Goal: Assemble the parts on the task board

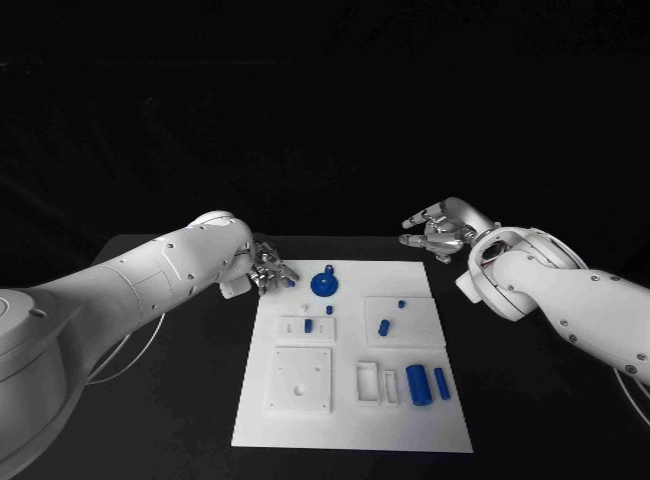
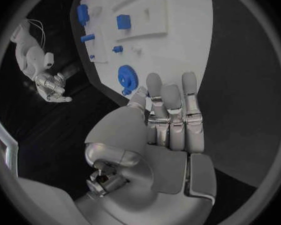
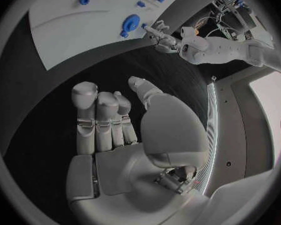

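A: Where do the parts sit?

B: On the board point(image 1: 351, 425), the white plate in the middle of the tabletop point(image 1: 181, 420). A round blue gear point(image 1: 325, 284) lies at its far edge, left of centre. Two small pegs point(image 1: 386, 325) stand in the block right of centre, and two blue cylinders point(image 1: 416, 384) lie side by side at the near right, long axes running near to far.

A: And the hands?

B: The left hand point(image 1: 272, 272) is at the board's far left corner, just beside the gear, which lies to its right. In the left wrist view that hand point(image 2: 168, 117) has its fingers bent and the thumb close to them, palm bare, gear point(image 2: 128, 77) just past the fingertips. It holds a small blue part at its fingertips.

A: The right one?

B: The right hand point(image 1: 441, 232) hangs off the far right corner, well apart from the gear. In its own wrist view the hand point(image 3: 112, 127) is partly curled and empty.

A: So which takes the gear?

B: Likely the left: it is much the nearer, and a short reach rightward would probably bring its fingers over the gear.
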`<state>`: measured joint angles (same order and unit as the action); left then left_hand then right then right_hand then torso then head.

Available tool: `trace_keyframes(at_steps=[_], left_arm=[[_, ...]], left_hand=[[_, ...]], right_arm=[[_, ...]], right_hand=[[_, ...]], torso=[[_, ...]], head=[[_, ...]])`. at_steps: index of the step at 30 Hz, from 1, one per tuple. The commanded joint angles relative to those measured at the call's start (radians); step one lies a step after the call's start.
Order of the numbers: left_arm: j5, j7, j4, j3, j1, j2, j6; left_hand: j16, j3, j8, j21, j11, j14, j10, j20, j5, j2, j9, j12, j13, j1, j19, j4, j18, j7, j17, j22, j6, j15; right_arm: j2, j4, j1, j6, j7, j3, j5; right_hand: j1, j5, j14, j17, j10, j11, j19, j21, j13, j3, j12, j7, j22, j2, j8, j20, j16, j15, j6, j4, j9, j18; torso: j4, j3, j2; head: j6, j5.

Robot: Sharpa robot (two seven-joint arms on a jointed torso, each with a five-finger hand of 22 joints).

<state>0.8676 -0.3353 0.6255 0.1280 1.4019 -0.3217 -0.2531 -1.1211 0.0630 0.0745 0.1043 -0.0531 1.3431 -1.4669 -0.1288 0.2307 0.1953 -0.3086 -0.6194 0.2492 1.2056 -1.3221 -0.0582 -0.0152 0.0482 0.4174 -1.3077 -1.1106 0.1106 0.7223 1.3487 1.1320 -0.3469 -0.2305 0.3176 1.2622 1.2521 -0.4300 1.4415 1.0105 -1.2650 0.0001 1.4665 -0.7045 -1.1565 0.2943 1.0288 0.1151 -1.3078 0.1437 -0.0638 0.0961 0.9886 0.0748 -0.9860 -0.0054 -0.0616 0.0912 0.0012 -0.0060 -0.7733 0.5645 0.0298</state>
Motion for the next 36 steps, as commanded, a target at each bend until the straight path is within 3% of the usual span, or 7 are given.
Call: trace_keyframes(at_steps=[1, 7, 23, 24, 25, 28, 36], left_arm=[[-0.003, 0.003, 0.003, 0.002, -0.005, 0.001, -0.005], [-0.004, 0.004, 0.011, 0.002, -0.005, 0.001, 0.003], [-0.065, 0.001, 0.044, 0.002, -0.004, -0.025, 0.077], [-0.075, -0.001, 0.051, 0.002, -0.004, -0.03, 0.083], [-0.084, -0.003, 0.058, 0.002, -0.004, -0.034, 0.089], [-0.112, -0.009, 0.085, 0.001, -0.001, -0.051, 0.104], [-0.214, -0.014, 0.204, 0.001, 0.01, -0.122, 0.169]], left_hand=[[0.0, -0.005, 0.009, -0.004, 0.006, -0.007, -0.039, 0.006, 0.045, -0.001, -0.003, 0.007, 0.0, 0.018, 0.001, -0.015, 0.015, -0.007, -0.001, -0.011, -0.005, -0.001], [0.0, -0.025, 0.024, -0.001, 0.004, -0.007, -0.04, 0.005, 0.114, 0.009, -0.029, 0.008, -0.002, 0.023, 0.003, -0.061, 0.015, -0.014, -0.002, -0.015, -0.018, 0.001], [-0.002, -0.068, 0.071, 0.008, -0.009, -0.023, -0.028, 0.002, 0.13, -0.002, -0.241, 0.026, -0.005, 0.016, 0.017, -0.12, 0.015, -0.039, -0.005, -0.016, -0.061, 0.005], [-0.003, -0.077, 0.07, 0.009, -0.01, -0.023, -0.027, 0.002, 0.113, -0.002, -0.247, 0.027, -0.004, 0.016, 0.017, -0.122, 0.015, -0.042, -0.006, -0.016, -0.067, 0.005], [-0.003, -0.107, 0.067, 0.01, -0.011, -0.023, -0.027, 0.001, 0.03, 0.001, -0.248, 0.028, -0.005, 0.023, 0.017, -0.132, 0.015, -0.042, -0.006, -0.017, -0.069, 0.007], [-0.005, -0.262, 0.06, 0.016, -0.015, -0.021, -0.029, 0.0, 0.037, -0.062, -0.271, 0.029, -0.001, -0.045, 0.018, -0.127, 0.015, -0.047, -0.007, -0.017, -0.094, 0.007], [-0.009, -0.336, 0.069, 0.026, -0.024, -0.017, -0.031, -0.004, 0.131, -0.109, -0.308, 0.028, 0.003, -0.077, 0.019, -0.116, 0.015, -0.058, -0.007, -0.018, -0.13, 0.012]], right_arm=[[-0.001, -0.001, 0.0, 0.006, -0.002, 0.0, 0.01], [-0.002, -0.003, 0.0, 0.007, -0.004, 0.0, 0.01], [0.001, -0.011, 0.0, 0.012, -0.006, 0.0, 0.006], [0.001, -0.01, 0.0, 0.013, -0.007, 0.0, 0.006], [0.002, -0.01, 0.0, 0.013, -0.007, 0.0, 0.006], [0.004, -0.011, 0.0, 0.014, -0.007, 0.0, 0.006], [0.009, -0.021, 0.0, 0.012, -0.006, 0.0, 0.002]], right_hand=[[-0.011, -0.005, 0.005, 0.0, 0.002, -0.002, 0.054, -0.005, 0.001, 0.002, 0.001, 0.0, -0.077, -0.001, 0.004, -0.005, 0.002, -0.002, 0.005, 0.007, 0.001, 0.014], [-0.012, -0.006, 0.005, -0.001, 0.002, -0.002, 0.054, -0.004, 0.001, 0.002, 0.002, 0.0, -0.077, -0.001, 0.004, -0.005, 0.001, -0.002, 0.007, 0.01, 0.001, 0.014], [-0.013, -0.007, 0.005, 0.0, 0.001, -0.002, 0.054, -0.003, 0.0, 0.001, 0.003, 0.0, -0.076, 0.0, 0.004, -0.005, 0.002, -0.002, 0.005, 0.016, 0.001, 0.014], [-0.013, -0.007, 0.005, 0.0, 0.001, -0.002, 0.054, -0.003, 0.0, 0.001, 0.003, 0.0, -0.076, 0.0, 0.004, -0.005, 0.002, -0.002, 0.005, 0.016, 0.001, 0.014], [-0.013, -0.007, 0.005, 0.0, 0.001, -0.002, 0.054, -0.003, 0.0, 0.001, 0.003, 0.0, -0.076, 0.0, 0.004, -0.005, 0.002, -0.002, 0.005, 0.016, 0.001, 0.014], [-0.013, -0.007, 0.005, 0.0, 0.001, -0.002, 0.054, -0.003, 0.0, 0.001, 0.003, 0.0, -0.076, 0.0, 0.004, -0.005, 0.002, -0.002, 0.005, 0.016, 0.001, 0.014], [-0.011, -0.007, 0.005, -0.001, 0.002, -0.002, 0.054, -0.003, 0.0, 0.001, 0.002, -0.001, -0.076, 0.0, 0.003, -0.005, 0.001, -0.002, 0.002, 0.017, 0.001, 0.014]], torso=[[0.0005, -0.0001, 0.0], [-0.0003, 0.0003, 0.0], [0.0095, -0.0016, 0.005], [0.0109, -0.0014, 0.006], [0.0126, -0.0013, 0.007], [0.0167, -0.0015, 0.01], [0.0241, -0.0013, 0.02]], head=[[0.001, 0.002], [0.0, 0.003], [0.0, 0.007], [0.0, 0.007], [0.002, 0.007], [0.003, 0.004], [0.009, 0.006]])
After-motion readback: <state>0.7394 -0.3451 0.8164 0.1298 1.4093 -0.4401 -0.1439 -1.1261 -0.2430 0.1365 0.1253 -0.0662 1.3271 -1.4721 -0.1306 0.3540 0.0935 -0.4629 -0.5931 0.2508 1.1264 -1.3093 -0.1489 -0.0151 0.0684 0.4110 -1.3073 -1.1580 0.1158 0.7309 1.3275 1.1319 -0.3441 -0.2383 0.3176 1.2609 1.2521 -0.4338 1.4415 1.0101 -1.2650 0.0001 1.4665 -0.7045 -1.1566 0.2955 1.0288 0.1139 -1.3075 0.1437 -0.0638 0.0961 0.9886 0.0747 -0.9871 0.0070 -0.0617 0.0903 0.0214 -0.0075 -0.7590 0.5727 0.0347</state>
